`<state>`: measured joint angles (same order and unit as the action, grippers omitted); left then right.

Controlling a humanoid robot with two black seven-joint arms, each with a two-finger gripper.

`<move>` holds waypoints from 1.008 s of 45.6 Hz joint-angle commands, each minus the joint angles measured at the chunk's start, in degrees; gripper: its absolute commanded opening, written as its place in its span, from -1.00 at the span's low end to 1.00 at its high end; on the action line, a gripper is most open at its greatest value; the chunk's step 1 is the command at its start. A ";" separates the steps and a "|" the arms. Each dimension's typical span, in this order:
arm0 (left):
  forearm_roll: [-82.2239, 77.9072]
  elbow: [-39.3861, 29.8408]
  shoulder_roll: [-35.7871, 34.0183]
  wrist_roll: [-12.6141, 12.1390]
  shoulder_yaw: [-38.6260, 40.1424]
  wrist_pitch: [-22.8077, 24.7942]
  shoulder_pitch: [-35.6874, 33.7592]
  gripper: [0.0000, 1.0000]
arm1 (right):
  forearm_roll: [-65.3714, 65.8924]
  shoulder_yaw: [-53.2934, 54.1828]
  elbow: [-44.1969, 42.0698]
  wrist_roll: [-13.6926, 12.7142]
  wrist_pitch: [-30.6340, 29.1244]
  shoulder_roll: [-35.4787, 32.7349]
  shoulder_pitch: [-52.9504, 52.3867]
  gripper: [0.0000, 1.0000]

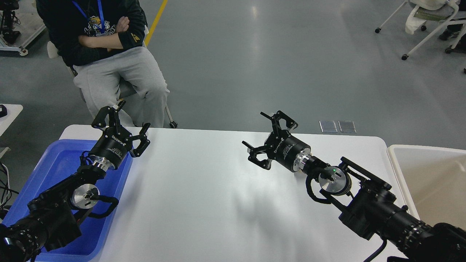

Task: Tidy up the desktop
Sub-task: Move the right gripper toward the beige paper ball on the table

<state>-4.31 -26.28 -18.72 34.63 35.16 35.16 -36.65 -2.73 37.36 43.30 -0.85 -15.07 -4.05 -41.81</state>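
Note:
The desktop [204, 189] is a large white tabletop with rounded corners; a beige object on it is mostly hidden behind my right gripper. My left gripper [122, 125] is open and empty, held above the table's far left, over the edge of the blue tray [58, 163]. My right gripper [267, 140] is open and empty, held above the far middle-right of the desktop, fingers pointing left and away.
A beige-white tub [429, 178] stands at the right edge of the table. A seated person [109, 62] is just beyond the far left corner. A small white side table [9, 114] is at the left. Wheeled chairs [429, 25] stand far right.

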 commanded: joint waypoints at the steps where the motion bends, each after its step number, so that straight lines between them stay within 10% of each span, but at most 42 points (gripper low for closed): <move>1: 0.00 0.00 0.00 0.00 -0.01 0.00 0.00 1.00 | 6.07 -3.68 0.99 -0.38 0.39 -3.94 -3.45 1.00; 22: 0.00 0.00 0.00 0.00 -0.01 0.00 0.00 1.00 | 21.26 -37.87 -0.67 -0.38 0.39 -16.42 -24.54 1.00; 46: 0.00 0.00 0.00 -0.08 -0.01 0.00 0.00 1.00 | 52.48 -48.33 -11.92 0.23 14.09 -8.26 -22.97 1.00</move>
<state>-4.31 -26.28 -18.72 34.54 35.15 35.16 -36.65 38.79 -4.95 34.66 -0.81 -9.57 -16.11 -66.25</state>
